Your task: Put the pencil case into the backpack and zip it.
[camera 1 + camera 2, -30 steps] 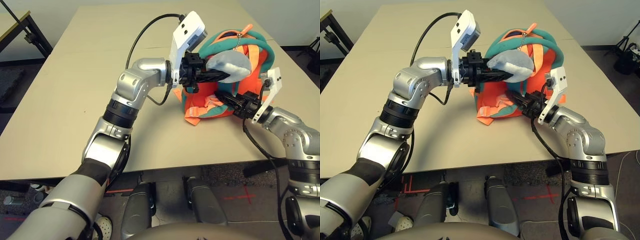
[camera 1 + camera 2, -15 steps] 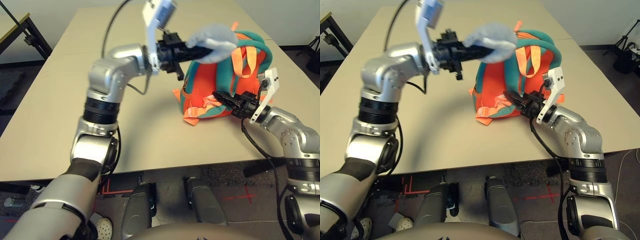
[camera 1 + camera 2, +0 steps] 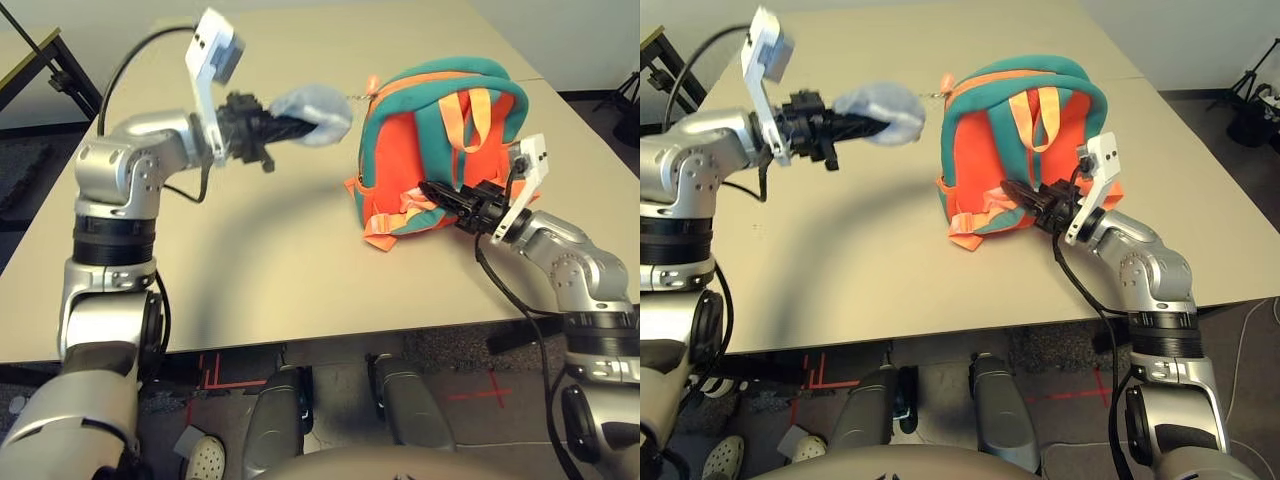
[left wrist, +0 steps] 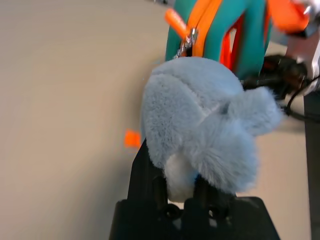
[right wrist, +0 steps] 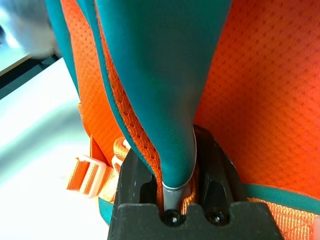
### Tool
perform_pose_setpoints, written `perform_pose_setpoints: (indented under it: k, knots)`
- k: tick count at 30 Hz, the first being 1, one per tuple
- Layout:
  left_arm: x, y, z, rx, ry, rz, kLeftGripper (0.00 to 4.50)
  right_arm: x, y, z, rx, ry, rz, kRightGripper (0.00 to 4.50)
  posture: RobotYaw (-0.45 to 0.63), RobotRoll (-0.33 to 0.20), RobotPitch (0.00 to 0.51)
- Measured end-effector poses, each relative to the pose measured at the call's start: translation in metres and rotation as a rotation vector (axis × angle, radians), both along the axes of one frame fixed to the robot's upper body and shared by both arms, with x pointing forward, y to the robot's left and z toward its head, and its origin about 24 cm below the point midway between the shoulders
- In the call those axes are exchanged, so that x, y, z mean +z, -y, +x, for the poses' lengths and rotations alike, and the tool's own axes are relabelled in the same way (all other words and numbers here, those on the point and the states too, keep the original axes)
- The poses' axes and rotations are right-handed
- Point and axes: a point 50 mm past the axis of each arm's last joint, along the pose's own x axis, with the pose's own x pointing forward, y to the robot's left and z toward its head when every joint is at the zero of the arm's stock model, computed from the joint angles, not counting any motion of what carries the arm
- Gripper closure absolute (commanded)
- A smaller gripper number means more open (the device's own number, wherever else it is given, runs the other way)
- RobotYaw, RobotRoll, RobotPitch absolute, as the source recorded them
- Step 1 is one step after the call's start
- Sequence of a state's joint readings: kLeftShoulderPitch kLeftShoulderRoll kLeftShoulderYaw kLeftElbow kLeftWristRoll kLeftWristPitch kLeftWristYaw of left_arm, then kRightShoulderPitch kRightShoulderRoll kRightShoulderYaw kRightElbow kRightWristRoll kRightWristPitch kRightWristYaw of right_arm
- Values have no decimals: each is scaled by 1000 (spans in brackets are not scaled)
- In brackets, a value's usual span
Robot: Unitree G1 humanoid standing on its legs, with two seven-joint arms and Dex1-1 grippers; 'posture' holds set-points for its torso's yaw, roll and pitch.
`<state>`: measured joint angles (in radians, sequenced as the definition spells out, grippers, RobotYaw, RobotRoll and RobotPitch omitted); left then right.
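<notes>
backpack (image 3: 440,150): orange mesh cloth, smooth teal trim | charm (image 4: 205,130): grey-white plush | table (image 3: 300,260): matt beige

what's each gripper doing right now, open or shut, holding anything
Left gripper: shut on the plush charm, held out to the backpack's side.
Right gripper: shut on the backpack's teal strap.

Two silver arms of rounded metal segments, banded with black ribbed rings at the joints. White boxy camera housing above each wrist — one on the left arm (image 3: 217,45), one on the right arm (image 3: 530,160). Black cables looping from wrists to forearms. Black two-fingered left tool (image 3: 285,126) and right tool (image 3: 432,190) — small screws at the finger bases
</notes>
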<state>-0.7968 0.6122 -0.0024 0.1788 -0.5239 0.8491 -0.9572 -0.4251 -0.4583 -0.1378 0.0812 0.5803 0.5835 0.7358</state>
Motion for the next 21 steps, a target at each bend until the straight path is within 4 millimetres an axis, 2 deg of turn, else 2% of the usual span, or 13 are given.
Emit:
perform_pose_setpoints:
  k: [4, 8, 10, 14, 18, 21]
  knots:
    - [-29, 1, 3, -2, -99, -3, 4231, 0, -1, 1, 2, 0, -3, 3703, -121, 0, 121]
    - [-75, 9, 2, -25, -250, -16, 4231, 0, -2, 1, 3, 1, -9, 3703, -125, 0, 120]
    - [-88, 13, 1, -39, -296, -11, 4231, 0, -2, 1, 4, 0, -9, 3703, -124, 0, 120]
    - [-98, 21, 2, -66, -317, 2, 4232, -1, -3, 1, 3, -1, -8, 3703, -124, 0, 121]
    - [-97, 29, 6, -81, -316, 2, 4232, -1, -4, 2, 4, -1, -3, 3703, -125, 0, 121]
    - [-96, 28, 7, -71, -311, -2, 4232, -2, -4, 2, 3, -1, -1, 3703, -124, 0, 121]
